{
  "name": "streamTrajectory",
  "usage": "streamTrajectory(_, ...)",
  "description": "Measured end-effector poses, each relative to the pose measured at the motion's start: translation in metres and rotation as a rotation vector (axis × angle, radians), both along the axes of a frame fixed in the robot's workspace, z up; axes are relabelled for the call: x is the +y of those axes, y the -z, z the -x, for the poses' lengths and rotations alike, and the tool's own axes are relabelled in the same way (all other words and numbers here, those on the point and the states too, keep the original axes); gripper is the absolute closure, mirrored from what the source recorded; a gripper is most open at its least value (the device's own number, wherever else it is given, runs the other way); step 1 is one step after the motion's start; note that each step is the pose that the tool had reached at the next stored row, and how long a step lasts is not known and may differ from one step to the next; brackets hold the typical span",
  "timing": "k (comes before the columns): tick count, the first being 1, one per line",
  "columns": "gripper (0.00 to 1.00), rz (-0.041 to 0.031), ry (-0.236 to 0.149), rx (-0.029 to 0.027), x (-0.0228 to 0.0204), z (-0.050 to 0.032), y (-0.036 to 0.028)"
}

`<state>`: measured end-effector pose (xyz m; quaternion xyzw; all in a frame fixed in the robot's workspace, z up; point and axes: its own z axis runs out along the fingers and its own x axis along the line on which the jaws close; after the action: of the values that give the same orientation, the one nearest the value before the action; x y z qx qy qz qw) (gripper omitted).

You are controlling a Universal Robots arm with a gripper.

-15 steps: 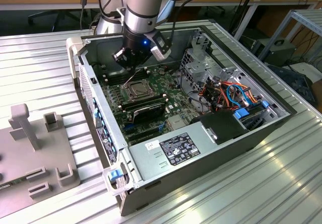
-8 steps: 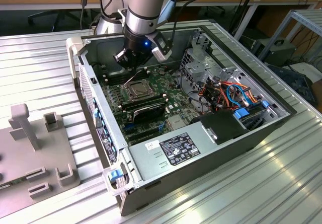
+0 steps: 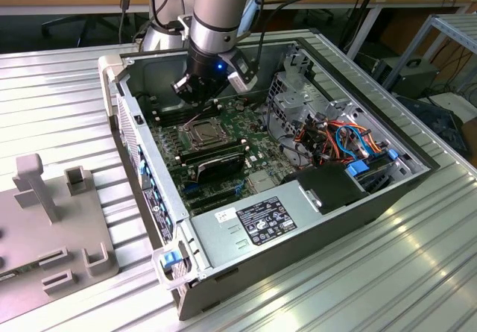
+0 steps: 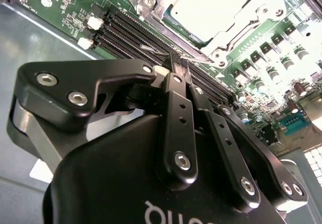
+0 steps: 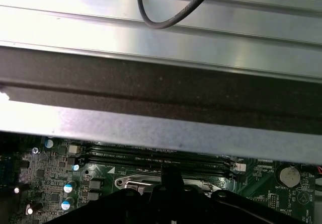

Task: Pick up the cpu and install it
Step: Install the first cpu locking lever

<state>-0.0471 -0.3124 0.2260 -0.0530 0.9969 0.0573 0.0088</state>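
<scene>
The cpu (image 4: 209,7) lies flat in its socket on the green motherboard, its pale metal top showing inside the hinged metal frame (image 4: 251,5). In the exterior view the socket (image 3: 201,132) sits just in front of my gripper (image 3: 192,97). In the second wrist view my gripper (image 4: 177,63) is shut, its two black fingers (image 4: 173,113) pressed close together. Their tips reach the thin wire lever (image 4: 201,58) along the socket's edge, over the memory slots. I cannot tell whether they pinch the lever. The first wrist view looks down past the gripper (image 5: 171,176) at the same slots.
The open computer case (image 3: 417,171) rests on a ribbed metal table. Long black modules (image 3: 216,159) lie beside the socket. A grey power supply (image 3: 261,220) and a drive cage with coloured cables (image 3: 343,142) fill the exterior view's right. A grey fixture (image 3: 45,220) stands left.
</scene>
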Motion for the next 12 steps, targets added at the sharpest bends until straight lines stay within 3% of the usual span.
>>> streamTrajectory(6,0.89,-0.0001,0.000,0.0000,0.0000,0.0000,0.0050)
streamTrajectory(12,0.89,-0.0001,0.000,0.0000,0.0000,0.0000,0.0055)
